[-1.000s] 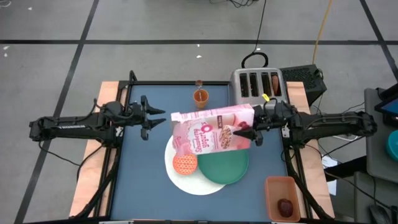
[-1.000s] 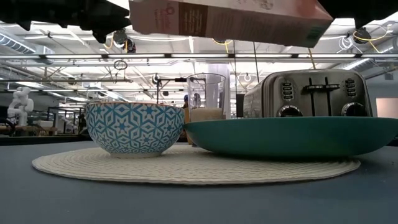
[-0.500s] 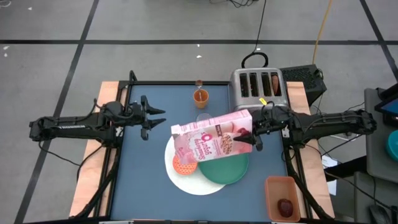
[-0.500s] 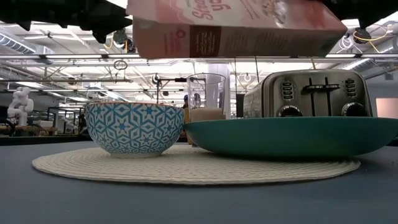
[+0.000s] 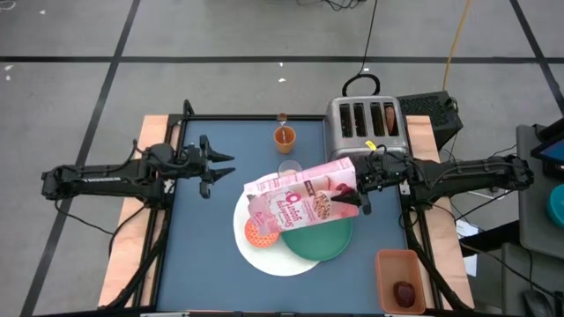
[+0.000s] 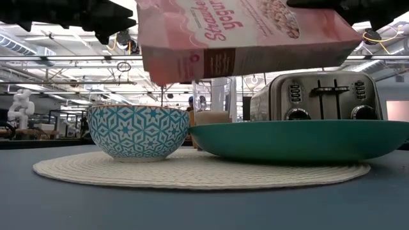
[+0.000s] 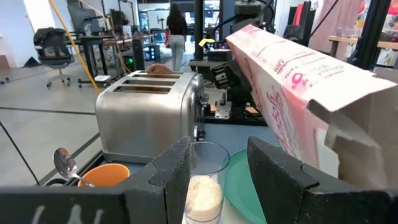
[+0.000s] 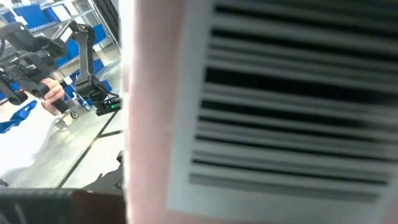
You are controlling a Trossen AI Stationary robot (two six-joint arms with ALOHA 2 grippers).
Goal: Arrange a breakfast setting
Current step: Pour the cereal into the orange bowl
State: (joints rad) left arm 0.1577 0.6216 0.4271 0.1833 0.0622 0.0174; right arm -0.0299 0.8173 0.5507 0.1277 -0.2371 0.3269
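Observation:
My right gripper (image 5: 357, 189) is shut on a pink cereal box (image 5: 300, 195), held in the air over the setting. The box's open flap end (image 5: 257, 204) slants down above the small orange bowl (image 5: 261, 233), which looks blue-patterned from the side (image 6: 137, 132). The bowl sits on the large white round plate (image 5: 264, 258), and the green plate (image 5: 322, 236) overlaps that plate's right side. A milk glass (image 5: 289, 167) stands behind them. My left gripper (image 5: 220, 165) waits open at the table's left, touching nothing. My right gripper pinches the cereal box's closed end (image 5: 348, 187) between its two fingers, which come in about level from the table's right. The box is lifted clear and tilted, with its open end lower, over the bowl. In the right wrist view the box (image 8: 280, 112) hides the fingertips.
An orange cup (image 5: 284, 136) with a spoon stands at the far middle. The silver toaster (image 5: 366, 123) at the far right has a brown bagel (image 5: 389, 116) in one slot. A tray (image 5: 398, 264) off the near right corner holds a dark red fruit (image 5: 404, 293).
My right gripper has tipped and rolled a little, and the cereal box has turned with it. The box's open left end has sunk toward the bowl and swung toward the table's near edge, while its gripped end has stayed nearly in place.

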